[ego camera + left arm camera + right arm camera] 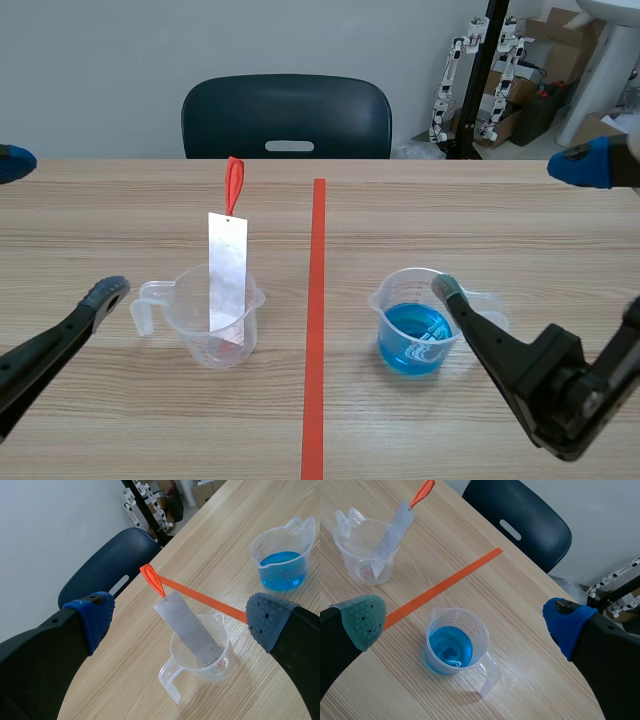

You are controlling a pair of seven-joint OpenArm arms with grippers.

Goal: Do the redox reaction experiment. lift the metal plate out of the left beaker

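Note:
The clear left beaker [190, 325] stands left of the tape line, handle pointing left. A grey metal plate [228, 275] leans upright inside it, with a red loop [234, 185] tied at its top. My left gripper [58, 228] hangs open to the left of and above the beaker. In the left wrist view the plate [187, 627] and beaker [220, 667] lie ahead of my left gripper [181, 617], between its spread blue pads, untouched. My right gripper [464, 621] is open above the beaker of blue liquid [452, 647], holding nothing.
The blue-liquid beaker [415, 325] stands right of the orange-red tape line [318, 330]. A dark chair [287, 118] is pushed in at the far edge of the table. Cardboard boxes and a rack stand beyond the far right corner.

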